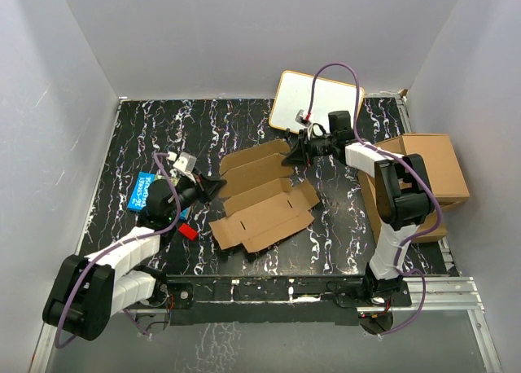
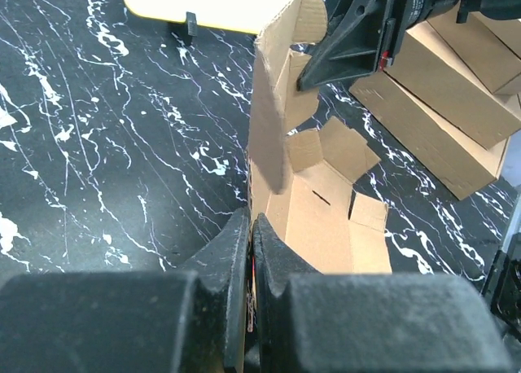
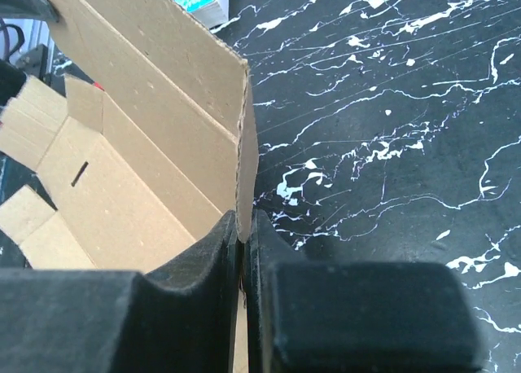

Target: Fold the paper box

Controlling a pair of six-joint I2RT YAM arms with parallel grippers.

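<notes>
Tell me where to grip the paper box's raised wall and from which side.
Pinch the raised wall of the paper box at its end edges, coming in along its length from either end. It stands as one thin sheet, so jaws straddle it, as the left gripper and right gripper do.

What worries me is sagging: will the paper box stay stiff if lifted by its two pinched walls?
Probably light: the paper box is thin single-sheet cardboard. It will likely hinge at its creases, not stay rigid; its flaps stand at different angles. The left gripper and right gripper pinch only thin wall edges, so it may twist.
</notes>
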